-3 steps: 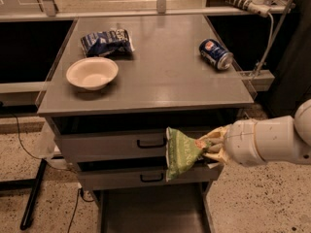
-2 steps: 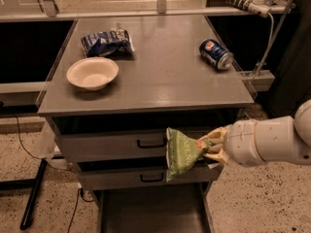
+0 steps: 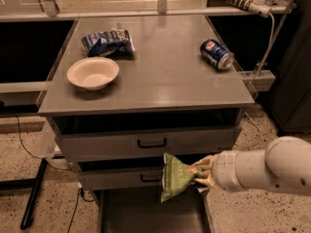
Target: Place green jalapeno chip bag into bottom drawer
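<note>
1. Green jalapeno chip bag [image 3: 176, 177] was hanging in the air in front of the middle drawer, over the open bottom drawer [image 3: 141, 216] and towards its right side, not in it yet.
2. The gripper [image 3: 200, 174] came in from the right, fingers [image 3: 204, 171] pinched on just the bag's right edge.
3. Worry one: glossy foil held by one edge looked like it could slip or swing, and land crooked.
4. Worry two: being that close to the drawer's right wall, I reckon a sloppy release could hang it on the wall or drop it on the floor.
5. Worry three: the bag sat nearly against the drawer front behind it, so it might snag going down.
6. Headcount: one green bag, one blue-and-white snack bag [image 3: 107, 41], one bowl [image 3: 92, 73] and one can [image 3: 217, 54] on the counter [image 3: 165, 81], and three drawers.
</note>
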